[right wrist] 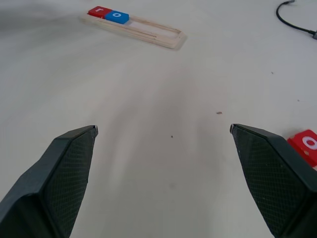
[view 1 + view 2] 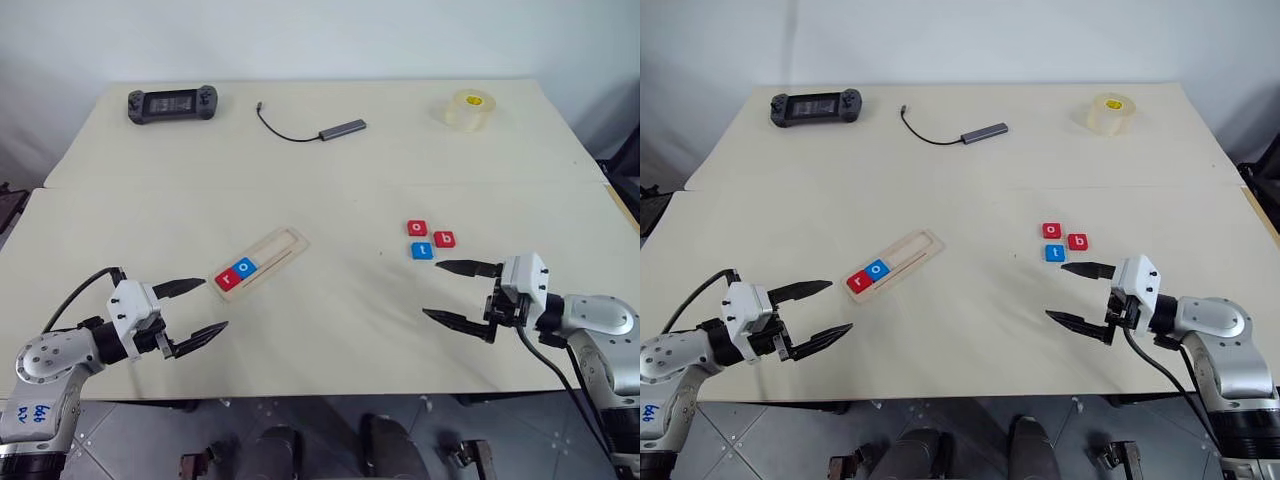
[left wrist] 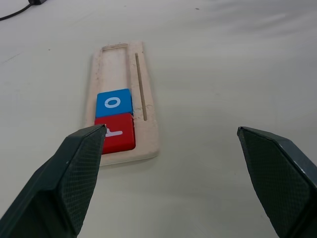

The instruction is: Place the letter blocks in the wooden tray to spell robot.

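The wooden tray (image 2: 280, 245) lies at an angle left of the table's middle. A red r block (image 2: 226, 279) and a blue o block (image 2: 245, 267) sit side by side at its near end, and the rest of the slot (image 3: 115, 64) is bare. Three loose blocks lie together on the right: a red o (image 2: 417, 228), a red b (image 2: 445, 239) and a blue t (image 2: 422, 250). My left gripper (image 2: 212, 305) hovers open, just short of the tray's near end. My right gripper (image 2: 431, 290) hangs open, a little nearer than the blue t, holding nothing.
At the table's far side lie a black handheld game console (image 2: 172, 103), a grey hub with a black cable (image 2: 343, 128) and a roll of clear tape (image 2: 467, 108). A seam (image 2: 320, 186) crosses the table. The front edge runs just below both grippers.
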`<move>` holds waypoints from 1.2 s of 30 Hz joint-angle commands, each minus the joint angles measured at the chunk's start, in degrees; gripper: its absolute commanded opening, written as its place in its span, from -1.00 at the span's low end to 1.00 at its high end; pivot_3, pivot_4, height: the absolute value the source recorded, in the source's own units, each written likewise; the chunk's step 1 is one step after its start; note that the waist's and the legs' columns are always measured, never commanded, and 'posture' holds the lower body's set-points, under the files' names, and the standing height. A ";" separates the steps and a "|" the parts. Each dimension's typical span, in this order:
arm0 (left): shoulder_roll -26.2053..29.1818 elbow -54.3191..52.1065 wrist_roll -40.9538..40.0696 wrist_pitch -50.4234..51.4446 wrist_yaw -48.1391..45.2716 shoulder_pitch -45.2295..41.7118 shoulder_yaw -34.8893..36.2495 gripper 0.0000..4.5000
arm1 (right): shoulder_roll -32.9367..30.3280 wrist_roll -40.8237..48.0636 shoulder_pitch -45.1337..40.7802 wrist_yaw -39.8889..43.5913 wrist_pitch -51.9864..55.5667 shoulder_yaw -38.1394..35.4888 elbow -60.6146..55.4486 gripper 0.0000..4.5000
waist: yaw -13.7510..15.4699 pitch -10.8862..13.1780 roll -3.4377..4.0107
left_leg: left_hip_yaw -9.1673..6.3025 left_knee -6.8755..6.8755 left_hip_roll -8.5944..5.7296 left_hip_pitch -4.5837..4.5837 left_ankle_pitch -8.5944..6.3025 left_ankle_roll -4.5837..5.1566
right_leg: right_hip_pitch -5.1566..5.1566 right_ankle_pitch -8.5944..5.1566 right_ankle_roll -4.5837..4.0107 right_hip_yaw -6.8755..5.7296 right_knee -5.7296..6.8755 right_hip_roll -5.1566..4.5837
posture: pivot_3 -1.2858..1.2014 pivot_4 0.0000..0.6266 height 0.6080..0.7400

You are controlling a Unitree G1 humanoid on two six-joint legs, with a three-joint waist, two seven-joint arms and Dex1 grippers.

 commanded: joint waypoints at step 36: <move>-3.31 13.57 6.94 9.78 5.43 -15.27 -9.91 1.00 | 8.53 5.28 -3.64 -5.23 12.00 4.98 -17.37 0.99 | 0.04 -0.02 -0.06 | -0.04 0.03 0.00 -0.03 -0.07 -0.02 | -0.08 -0.02 -0.03 -0.08 0.22 0.26 | 0.03 -0.52 1.00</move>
